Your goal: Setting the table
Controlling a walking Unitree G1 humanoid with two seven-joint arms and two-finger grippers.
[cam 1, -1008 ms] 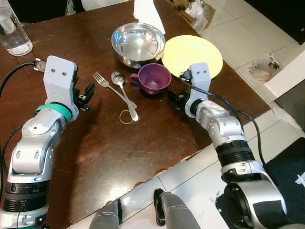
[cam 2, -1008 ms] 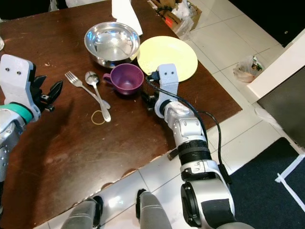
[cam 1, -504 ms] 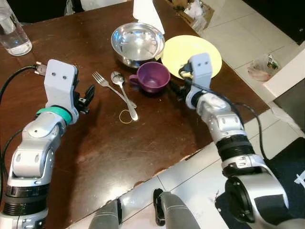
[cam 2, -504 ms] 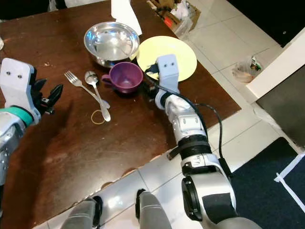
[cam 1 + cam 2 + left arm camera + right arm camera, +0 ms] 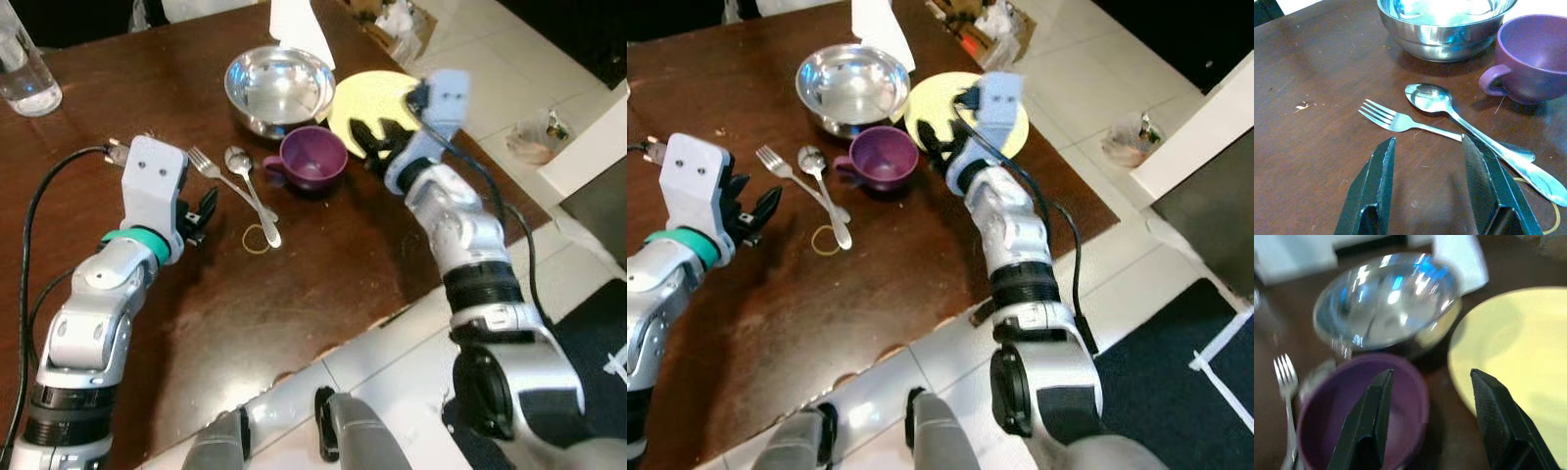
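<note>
The right tool, fingers spread above the purple cup and yellow plate, should straddle one rim squarely before pinching.

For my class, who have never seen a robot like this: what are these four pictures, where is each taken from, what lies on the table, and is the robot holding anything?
This is a humanoid robot with two silver arms ending in two-fingered black grippers. Two pictures come from its head, looking down at a brown table. Two come from wrist cameras looking along the fingers. On the table lie a steel bowl, a yellow plate, a purple cup, a fork, a spoon, a rubber band and a water glass. The left gripper, open, hovers near the fork; the right gripper, open, is between cup and plate. Neither holds anything.
</note>
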